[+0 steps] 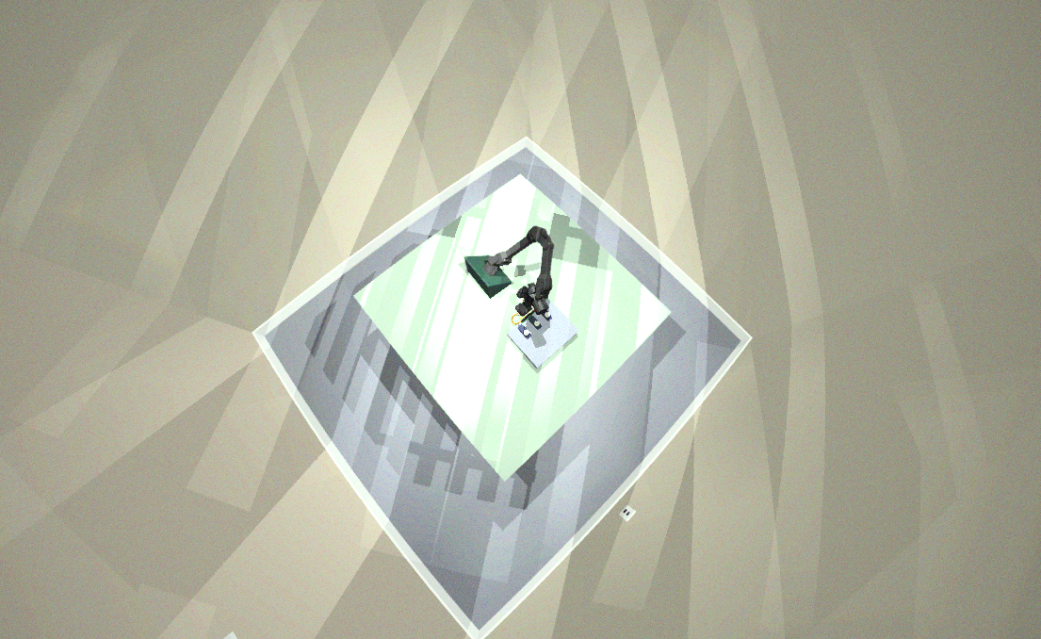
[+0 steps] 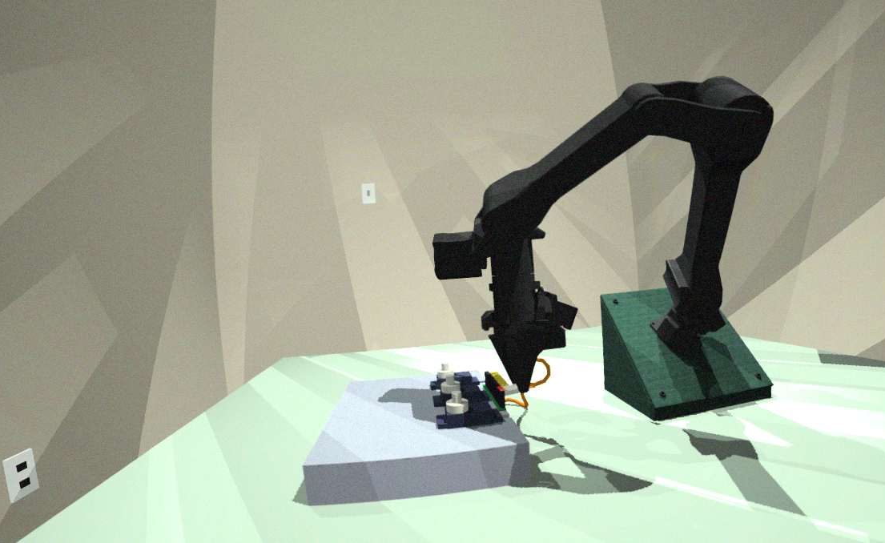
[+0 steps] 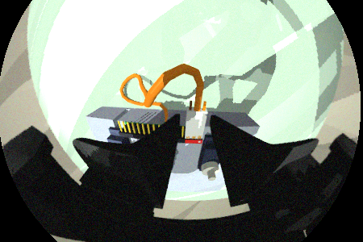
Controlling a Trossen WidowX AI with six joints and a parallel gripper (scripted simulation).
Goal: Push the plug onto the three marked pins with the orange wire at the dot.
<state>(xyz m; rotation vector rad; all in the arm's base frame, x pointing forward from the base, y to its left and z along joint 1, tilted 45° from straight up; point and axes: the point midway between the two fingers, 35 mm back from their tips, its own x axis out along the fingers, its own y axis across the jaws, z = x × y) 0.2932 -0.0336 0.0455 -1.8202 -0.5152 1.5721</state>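
Observation:
The pale plug [image 2: 512,388] [image 3: 196,124] lies between my fingertips, its front end against the red band [image 2: 500,388] [image 3: 194,141] on the pin header. No bare pin shows between plug and band. An orange wire end is at its right in the wrist view, a brown one at its left. My gripper [image 2: 524,390] [image 3: 195,118] is partly open, with a gap on each side of the plug. Yellow pins [image 2: 497,378] [image 3: 139,127] show left of the plug in the wrist view. Whether the plug is fully seated and where the dot is, I cannot tell.
The grey-blue holder block [image 1: 560,334] [image 2: 364,432] carries dark blue servo bodies [image 2: 476,413] [image 3: 209,152] with white horns. The orange lead [image 2: 548,372] [image 3: 183,70] loops up and behind the plug. The green wedge base [image 1: 489,286] [image 2: 624,350] stands beyond it.

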